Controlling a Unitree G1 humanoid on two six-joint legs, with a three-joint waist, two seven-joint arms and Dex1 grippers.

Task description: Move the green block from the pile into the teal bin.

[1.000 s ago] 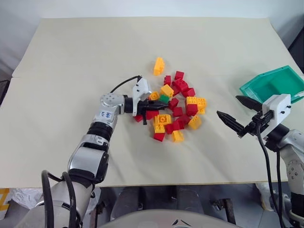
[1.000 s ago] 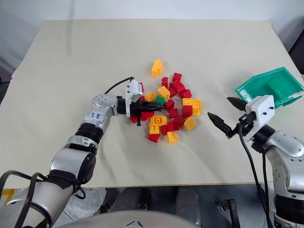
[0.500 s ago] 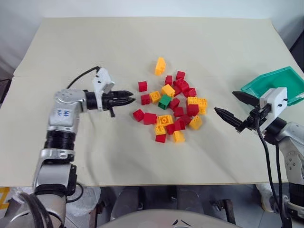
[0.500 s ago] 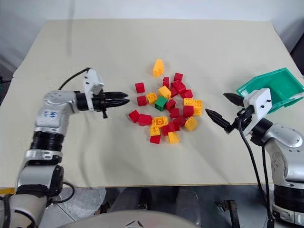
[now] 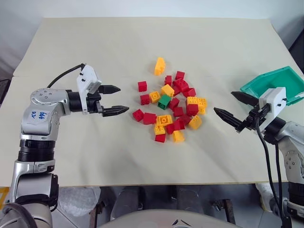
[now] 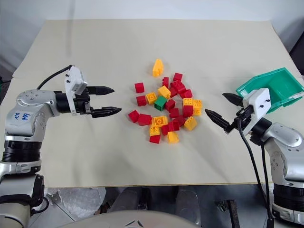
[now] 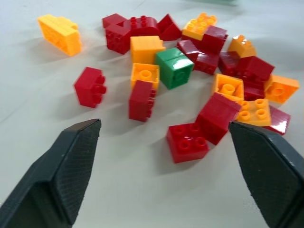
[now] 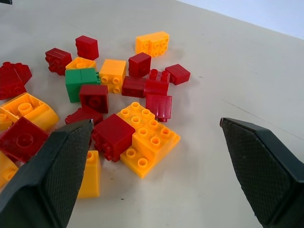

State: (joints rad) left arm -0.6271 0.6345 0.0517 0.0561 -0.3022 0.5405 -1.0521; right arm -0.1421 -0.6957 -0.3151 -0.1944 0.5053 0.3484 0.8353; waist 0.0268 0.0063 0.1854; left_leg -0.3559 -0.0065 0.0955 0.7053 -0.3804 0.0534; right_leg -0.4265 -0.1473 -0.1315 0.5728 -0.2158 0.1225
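Broadly, bare beige worktop (image 5: 95,42) rings the pile (image 5: 171,107); teal bin (image 5: 273,83) sits near its right edge; both jaws gape empty.

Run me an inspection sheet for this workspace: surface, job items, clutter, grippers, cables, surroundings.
Surface: beige table, bare apart from the bricks and the bin.
Job's things: green block lies in the pile, red and yellow bricks touching it; teal bin sits at the table's right edge, tilted.
Clutter: lone yellow brick beyond the pile.
Grippers: left gripper open, holding nothing, left of the pile; right gripper open, holding nothing, between pile and bin.
Cables: black cable loops over the left wrist; black cables hang from the right wrist.
Surroundings: wall behind the table; plastic wrap below its front edge.
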